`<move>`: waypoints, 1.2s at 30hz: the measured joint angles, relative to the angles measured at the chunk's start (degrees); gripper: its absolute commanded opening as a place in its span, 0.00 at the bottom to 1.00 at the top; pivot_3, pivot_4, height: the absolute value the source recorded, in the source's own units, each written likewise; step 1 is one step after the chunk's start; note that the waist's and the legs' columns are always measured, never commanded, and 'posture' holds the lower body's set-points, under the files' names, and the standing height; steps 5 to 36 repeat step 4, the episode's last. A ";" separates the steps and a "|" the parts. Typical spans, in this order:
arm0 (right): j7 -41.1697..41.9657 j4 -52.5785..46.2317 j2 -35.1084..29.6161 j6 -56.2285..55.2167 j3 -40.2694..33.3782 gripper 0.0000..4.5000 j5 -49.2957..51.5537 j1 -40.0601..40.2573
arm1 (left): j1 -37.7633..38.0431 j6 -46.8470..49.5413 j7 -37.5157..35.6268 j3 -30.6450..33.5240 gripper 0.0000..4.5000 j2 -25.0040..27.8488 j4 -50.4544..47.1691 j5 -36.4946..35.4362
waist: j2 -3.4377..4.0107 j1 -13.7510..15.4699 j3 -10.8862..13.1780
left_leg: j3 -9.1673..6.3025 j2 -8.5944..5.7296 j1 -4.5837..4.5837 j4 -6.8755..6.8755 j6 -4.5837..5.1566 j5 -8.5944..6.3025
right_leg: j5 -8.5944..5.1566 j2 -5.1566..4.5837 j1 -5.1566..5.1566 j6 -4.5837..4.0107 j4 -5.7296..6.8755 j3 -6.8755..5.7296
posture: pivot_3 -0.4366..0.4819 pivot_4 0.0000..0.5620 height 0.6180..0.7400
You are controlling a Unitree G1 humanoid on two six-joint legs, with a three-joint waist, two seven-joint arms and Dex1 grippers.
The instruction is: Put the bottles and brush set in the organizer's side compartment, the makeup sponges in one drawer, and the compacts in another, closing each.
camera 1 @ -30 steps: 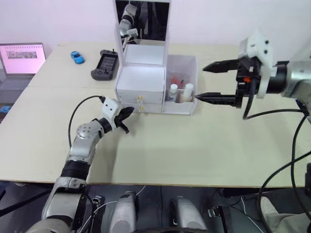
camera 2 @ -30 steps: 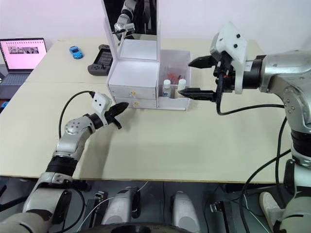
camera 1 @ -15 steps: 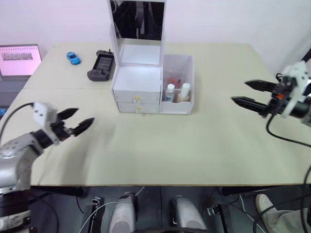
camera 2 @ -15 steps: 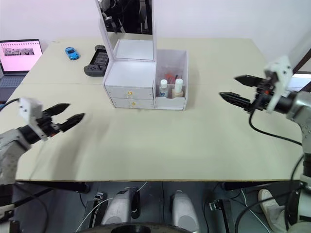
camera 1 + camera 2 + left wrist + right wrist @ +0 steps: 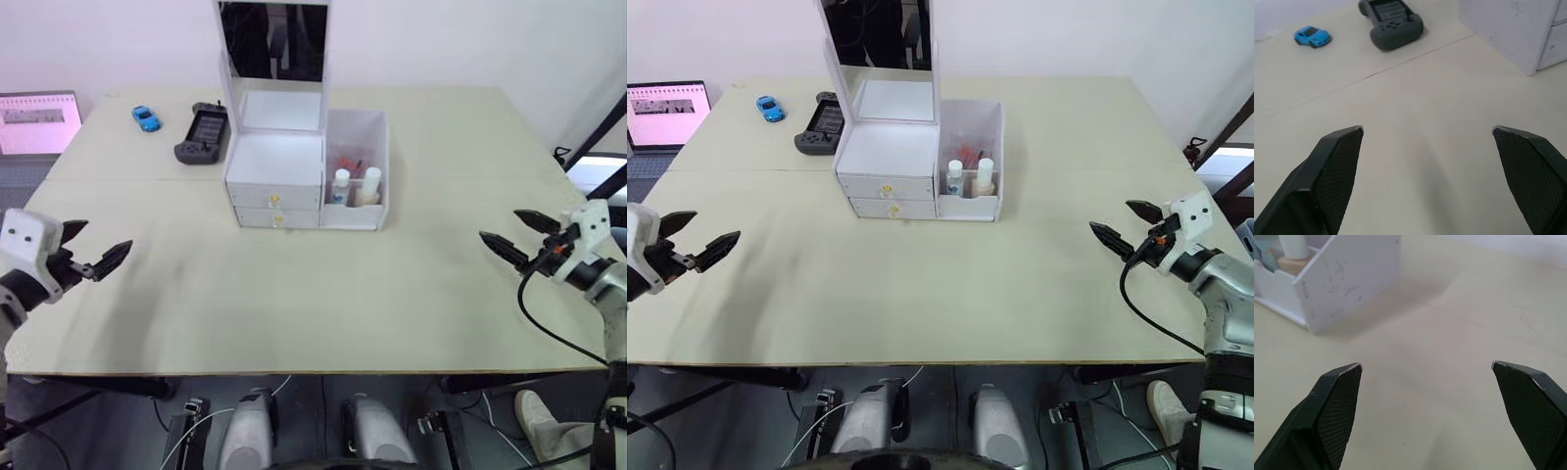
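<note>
— So, where do the task's things sit?

— Upper centre of the head view: the white plastic organizer (image 5: 279,166) with its upright mirror (image 5: 271,41) stands on the pale beige bench (image 5: 313,294). Both gold-knobbed drawers (image 5: 273,207) are pushed flush. Its open-topped side compartment (image 5: 357,171) holds the short clear white-capped bottle (image 5: 340,186) and the taller beige white-topped bottle (image 5: 369,185), upright and side by side, with something reddish behind them, too small to make out.

— And the tools?

— The left tool (image 5: 90,251) hovers at the left edge of the frame, its black fingers spread, pinching nothing. The right tool (image 5: 516,233) is at the right edge, spread as well and empty. Both are well apart from the organizer.

— Anything else on the bench?

— In the upper left, a dark grey handheld game controller (image 5: 202,131), a small blue toy car (image 5: 146,117), and an open laptop (image 5: 39,111) with a pink screen.
</note>
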 measured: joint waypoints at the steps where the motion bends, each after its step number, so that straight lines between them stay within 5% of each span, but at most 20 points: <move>1: -0.12 0.26 0.00 -0.76 -0.01 1.00 -0.01 -0.32 | -0.08 -0.17 0.21 0.03 0.99 -0.05 0.03 0.02 | 0.00 0.02 0.00 | 0.00 0.00 0.00 0.01 0.00 0.00 | -0.04 -0.01 0.01 -0.08 -0.02 0.00 | 0.48 0.27 0.99; 36: -0.41 0.65 0.14 -2.25 -0.01 1.00 -0.04 -0.51 | -0.35 -0.24 0.72 0.01 0.99 -0.32 0.03 -0.10 | 0.00 -0.05 0.00 | 0.00 0.00 0.00 0.00 0.00 0.00 | -0.04 -0.02 0.02 -0.08 -0.01 0.00 | 0.48 0.27 0.99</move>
